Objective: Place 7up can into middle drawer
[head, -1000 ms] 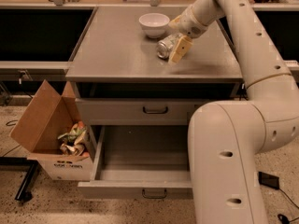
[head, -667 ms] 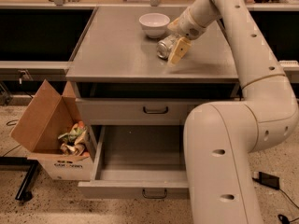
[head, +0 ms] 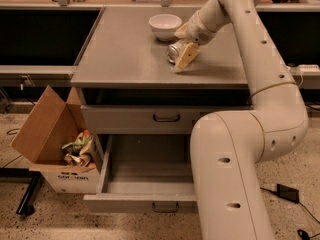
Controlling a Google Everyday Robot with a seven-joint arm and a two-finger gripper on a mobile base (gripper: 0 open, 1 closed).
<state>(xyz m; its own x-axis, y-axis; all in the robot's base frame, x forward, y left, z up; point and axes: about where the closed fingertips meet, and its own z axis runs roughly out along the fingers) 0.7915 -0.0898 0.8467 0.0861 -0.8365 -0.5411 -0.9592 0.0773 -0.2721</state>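
Observation:
The 7up can (head: 174, 50), silver, sits tilted on the grey cabinet top (head: 125, 54), just right of and in front of the white bowl (head: 165, 26). My gripper (head: 181, 53) reaches down from the upper right and is right at the can, with a yellowish finger (head: 187, 56) against the can's right side. The middle drawer (head: 112, 176) is pulled out low in front of the cabinet and has nothing in it. Its low front panel carries a small dark handle (head: 165, 207). My arm hides the drawer's right part.
A closed taller drawer front (head: 130, 119) with a like handle sits above the open drawer. An open cardboard box (head: 50, 134) with crumpled wrappers stands on the floor at the left. My big white arm links (head: 230, 174) fill the right foreground. A dark cable lies on the floor at the right.
The gripper and can stay in nearly the same place on the cabinet top. My arm's lower links have shifted slightly left in view.

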